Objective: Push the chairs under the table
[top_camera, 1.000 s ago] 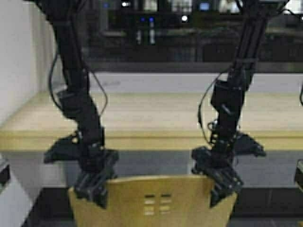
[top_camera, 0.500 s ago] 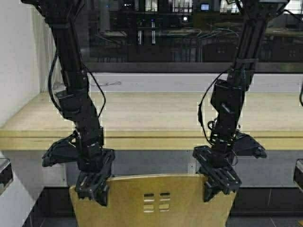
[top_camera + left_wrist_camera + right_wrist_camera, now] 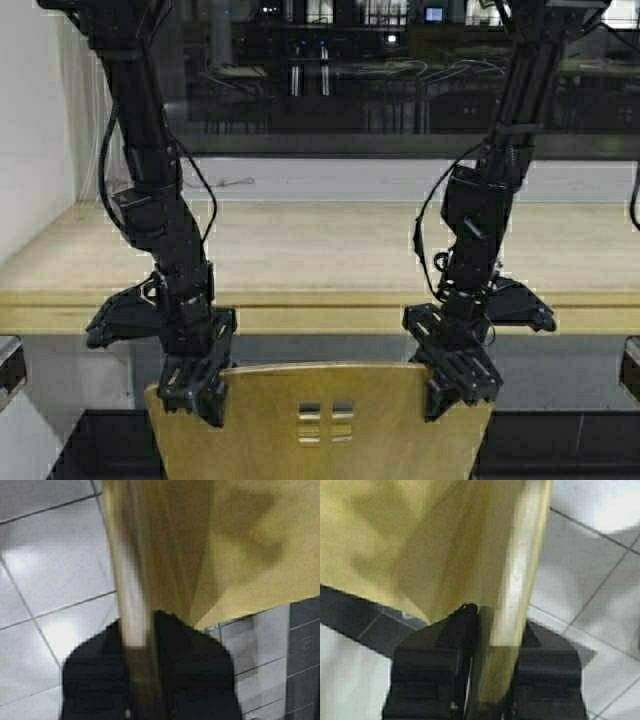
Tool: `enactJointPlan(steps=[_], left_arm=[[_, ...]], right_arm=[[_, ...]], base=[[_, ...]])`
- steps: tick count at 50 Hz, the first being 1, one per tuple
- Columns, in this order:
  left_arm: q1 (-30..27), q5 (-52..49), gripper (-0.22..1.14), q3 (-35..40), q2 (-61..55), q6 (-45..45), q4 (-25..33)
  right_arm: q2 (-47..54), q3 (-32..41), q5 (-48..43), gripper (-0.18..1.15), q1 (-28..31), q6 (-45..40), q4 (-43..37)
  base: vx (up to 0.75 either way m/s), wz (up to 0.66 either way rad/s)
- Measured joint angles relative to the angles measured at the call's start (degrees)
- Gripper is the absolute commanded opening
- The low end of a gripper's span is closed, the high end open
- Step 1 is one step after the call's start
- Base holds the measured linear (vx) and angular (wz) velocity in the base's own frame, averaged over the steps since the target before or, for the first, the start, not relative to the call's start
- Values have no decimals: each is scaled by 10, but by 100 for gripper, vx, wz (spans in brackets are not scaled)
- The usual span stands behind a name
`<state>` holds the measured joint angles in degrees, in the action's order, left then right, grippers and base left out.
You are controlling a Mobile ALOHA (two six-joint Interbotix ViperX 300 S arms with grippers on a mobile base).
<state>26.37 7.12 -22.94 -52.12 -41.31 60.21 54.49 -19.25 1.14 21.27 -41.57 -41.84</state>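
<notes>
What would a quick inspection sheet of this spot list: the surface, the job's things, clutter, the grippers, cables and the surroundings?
Surface: the table, a pale wood top; nothing seen on it.
Job's things: one chair, its backrest below the table's front edge.
Clutter: nothing seen.
Grippers: left gripper clamps the backrest's left top corner; right gripper clamps the right top corner.
Cables: black cables loop along both arms.
Surroundings: a dark window behind the table, a white wall at left, a tiled floor.

arms: matte black, jointed | cables: black, looped | left tool [image 3: 193,388], right tool [image 3: 455,378]: black, ribbed
</notes>
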Motion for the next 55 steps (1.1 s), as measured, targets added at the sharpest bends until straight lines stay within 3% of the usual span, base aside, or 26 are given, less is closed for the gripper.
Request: enactJointPlan(steps=[55], left_arm=[[-8, -9, 5, -28, 11, 8, -1]], right_arm=[[-9, -35, 1, 4, 17, -1, 0]], base=[[23, 0]])
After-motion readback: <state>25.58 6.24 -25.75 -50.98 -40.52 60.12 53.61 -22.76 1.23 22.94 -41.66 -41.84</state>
